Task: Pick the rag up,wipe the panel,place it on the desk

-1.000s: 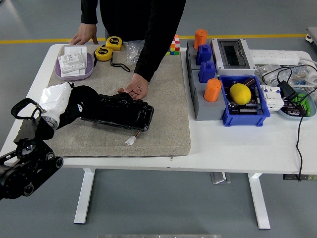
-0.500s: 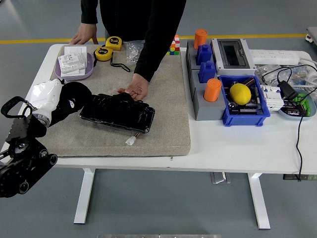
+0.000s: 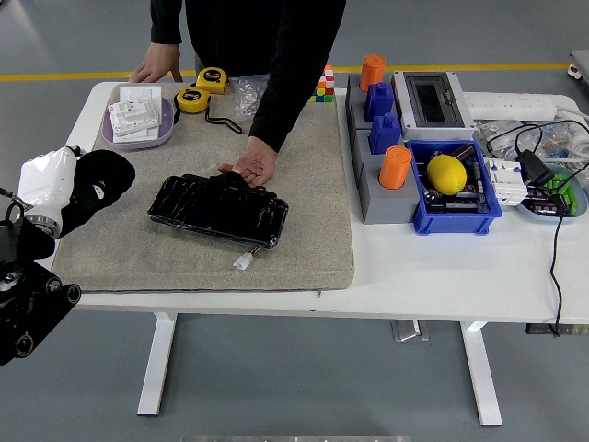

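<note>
A glossy black panel (image 3: 219, 210) lies on the grey mat (image 3: 304, 230), with a small white connector (image 3: 243, 261) at its near edge. My left hand (image 3: 97, 180) is at the mat's left edge, left of the panel and apart from it. Its fingers are curled on a black rag (image 3: 48, 175) that bunches in front of them. A person stands at the far side. One of their hands (image 3: 253, 166) rests on the panel's far edge, the other (image 3: 156, 69) on the table's back edge. My right hand is out of view.
A purple tray (image 3: 138, 120) with white boxes and two yellow tape measures (image 3: 202, 90) sit at the back left. A grey organiser (image 3: 382, 180) with orange cups, a blue bin (image 3: 456, 198) with a lemon, and cables (image 3: 543, 157) fill the right side.
My left hand with the rag has slid left, off the panel's left end, to the mat's left edge. The panel and the person's hands have stayed put.
</note>
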You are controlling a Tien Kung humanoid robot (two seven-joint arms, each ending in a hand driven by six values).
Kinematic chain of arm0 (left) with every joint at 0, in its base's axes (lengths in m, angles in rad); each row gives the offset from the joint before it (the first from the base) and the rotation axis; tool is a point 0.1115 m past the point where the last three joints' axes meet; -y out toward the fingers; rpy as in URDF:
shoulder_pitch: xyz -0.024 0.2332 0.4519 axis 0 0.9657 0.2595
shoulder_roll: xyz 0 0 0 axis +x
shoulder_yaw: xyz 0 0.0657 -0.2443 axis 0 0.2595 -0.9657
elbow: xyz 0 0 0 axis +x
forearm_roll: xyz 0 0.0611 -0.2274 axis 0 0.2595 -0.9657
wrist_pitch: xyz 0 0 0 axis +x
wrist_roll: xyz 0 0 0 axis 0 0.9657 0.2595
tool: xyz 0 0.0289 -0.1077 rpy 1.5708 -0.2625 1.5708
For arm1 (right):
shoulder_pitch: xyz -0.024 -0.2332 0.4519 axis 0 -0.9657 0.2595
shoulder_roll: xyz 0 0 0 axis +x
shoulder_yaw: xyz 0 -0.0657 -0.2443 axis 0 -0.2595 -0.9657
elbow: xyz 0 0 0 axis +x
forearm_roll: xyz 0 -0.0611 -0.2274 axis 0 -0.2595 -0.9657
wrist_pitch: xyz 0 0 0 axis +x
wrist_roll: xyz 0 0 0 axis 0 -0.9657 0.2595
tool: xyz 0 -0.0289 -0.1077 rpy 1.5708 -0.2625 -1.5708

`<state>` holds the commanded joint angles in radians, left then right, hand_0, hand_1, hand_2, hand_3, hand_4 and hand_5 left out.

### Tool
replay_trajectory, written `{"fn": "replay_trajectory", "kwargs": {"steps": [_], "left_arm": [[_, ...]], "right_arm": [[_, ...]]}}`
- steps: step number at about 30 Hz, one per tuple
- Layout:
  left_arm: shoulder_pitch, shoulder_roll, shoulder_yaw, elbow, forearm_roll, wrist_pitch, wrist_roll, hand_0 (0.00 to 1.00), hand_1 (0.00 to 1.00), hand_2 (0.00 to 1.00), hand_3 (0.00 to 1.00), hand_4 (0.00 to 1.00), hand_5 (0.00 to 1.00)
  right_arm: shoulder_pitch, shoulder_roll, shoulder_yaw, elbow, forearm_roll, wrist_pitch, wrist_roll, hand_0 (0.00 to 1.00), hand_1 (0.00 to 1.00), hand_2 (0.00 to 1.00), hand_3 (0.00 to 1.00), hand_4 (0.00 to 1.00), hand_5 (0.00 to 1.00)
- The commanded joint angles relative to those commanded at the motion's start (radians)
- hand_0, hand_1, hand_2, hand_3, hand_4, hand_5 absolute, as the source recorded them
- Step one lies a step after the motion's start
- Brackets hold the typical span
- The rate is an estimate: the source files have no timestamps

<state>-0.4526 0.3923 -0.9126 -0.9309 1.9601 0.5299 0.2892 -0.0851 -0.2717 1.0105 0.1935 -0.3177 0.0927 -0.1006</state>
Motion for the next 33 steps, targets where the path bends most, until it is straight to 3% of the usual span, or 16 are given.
{"fn": "replay_trajectory", "kwargs": {"steps": [3,4,9,10,15,16,21,22,27,28,33], "left_arm": [[0.004,-0.003,0.014,0.021,-0.031,0.021,-0.034,0.275,0.156,0.501,0.42,0.004,0.002],[0.006,-0.004,0.016,0.026,-0.038,0.025,-0.041,0.289,0.183,0.516,0.454,0.075,0.002],[0.016,-0.013,0.035,0.04,-0.075,0.049,-0.074,0.289,0.183,0.516,0.454,0.075,0.002],[0.016,-0.016,0.038,0.045,-0.08,0.055,-0.08,0.293,0.253,0.537,0.511,0.343,0.062],[0.01,-0.028,0.052,0.082,-0.113,0.065,-0.1,0.293,0.253,0.537,0.511,0.343,0.062],[0.008,-0.029,0.057,0.092,-0.123,0.067,-0.104,0.325,0.359,0.547,0.525,0.391,0.097],[0.003,-0.03,0.078,0.122,-0.147,0.062,-0.113,0.325,0.359,0.547,0.525,0.391,0.097],[0.002,-0.031,0.083,0.131,-0.157,0.059,-0.116,0.376,0.501,0.593,0.543,0.449,0.099],[0.001,-0.035,0.094,0.148,-0.183,0.037,-0.119,0.376,0.501,0.593,0.543,0.449,0.099],[0.002,-0.036,0.095,0.149,-0.19,0.031,-0.12,0.434,0.623,0.684,0.578,0.668,0.174],[0.003,-0.038,0.096,0.143,-0.193,0.021,-0.122,0.434,0.623,0.684,0.578,0.668,0.174]], "right_arm": [[0.001,0.0,-0.001,0.0,0.001,-0.001,0.0,0.741,0.669,0.697,0.616,0.998,0.556],[0.001,0.0,0.0,0.0,0.002,-0.001,0.001,0.742,0.669,0.697,0.616,0.998,0.557],[0.001,0.001,-0.002,0.001,0.003,-0.001,0.001,0.742,0.669,0.697,0.616,0.998,0.557],[0.002,0.001,-0.001,0.001,0.003,-0.001,0.001,0.742,0.669,0.697,0.617,0.998,0.558],[0.004,0.0,-0.005,0.002,0.006,-0.002,0.001,0.742,0.669,0.697,0.617,0.998,0.558],[0.004,0.0,-0.005,0.002,0.006,-0.002,0.001,0.741,0.669,0.696,0.616,0.998,0.559],[0.004,0.0,-0.006,0.002,0.007,-0.002,0.001,0.741,0.669,0.696,0.616,0.998,0.559],[0.003,0.0,-0.005,0.002,0.007,-0.003,0.001,0.741,0.669,0.697,0.616,0.998,0.558],[0.004,0.0,-0.006,0.001,0.009,-0.003,0.002,0.741,0.669,0.697,0.616,0.998,0.558],[0.003,0.001,-0.005,0.002,0.009,-0.003,0.002,0.741,0.669,0.696,0.615,0.998,0.559],[0.004,0.001,-0.009,0.001,0.012,-0.003,0.002,0.741,0.669,0.696,0.615,0.998,0.559]]}}
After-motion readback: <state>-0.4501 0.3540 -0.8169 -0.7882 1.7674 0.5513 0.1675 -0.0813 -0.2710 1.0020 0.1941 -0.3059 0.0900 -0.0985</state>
